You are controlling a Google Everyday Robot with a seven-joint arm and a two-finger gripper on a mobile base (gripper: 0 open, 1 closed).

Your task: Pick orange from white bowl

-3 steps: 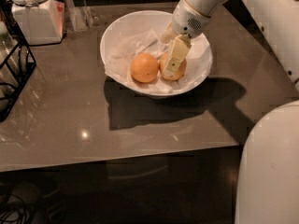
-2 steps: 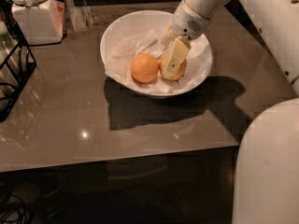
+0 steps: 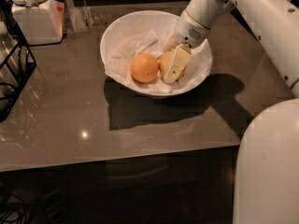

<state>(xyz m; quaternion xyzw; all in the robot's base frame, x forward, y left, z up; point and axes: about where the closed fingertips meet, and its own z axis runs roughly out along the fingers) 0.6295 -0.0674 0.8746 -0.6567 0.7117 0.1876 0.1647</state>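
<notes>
Grey-brown glossy tabletop point(image 3: 70, 120) fills most of the shot, dark floor below the front edge. Everything placed rel. to the gripper point(image 3: 173, 67), which is down inside the white bowl point(image 3: 122, 26), on the bowl's right half, coming in from the upper right at the end of the white arm point(image 3: 243, 6).

The orange point(image 3: 163, 63) is right at the gripper, touching it. A cream-coloured part of the gripper lies across the fruit's front and right side, so only the left bit of the peel shows. Can't tell if it's clamped on the fruit or just resting loose against it, since the far side is hidden behind the fruit. The fruit looks to be sitting on the paper, but its underside is hidden so not 100% sure.

Just left of the gripper, touching or nearly touching the first fruit, is a second, brighter orange fruit point(image 3: 144, 67), fully in view. Crumpled white paper point(image 3: 135, 43) lines the bowl under and behind both, mostly up-left of the gripper.

Far left and a bit above the gripper, well apart, there's a white lidded jar point(image 3: 35, 13) at the table's back corner. Far left and lower, a black wire rack point(image 3: 11, 73) at the table edge. Below-right of the gripper, the robot's big white body point(image 3: 268, 167) fills the corner of the view. A dark shadow point(image 3: 159, 108) sits on the table just below the bowl.
</notes>
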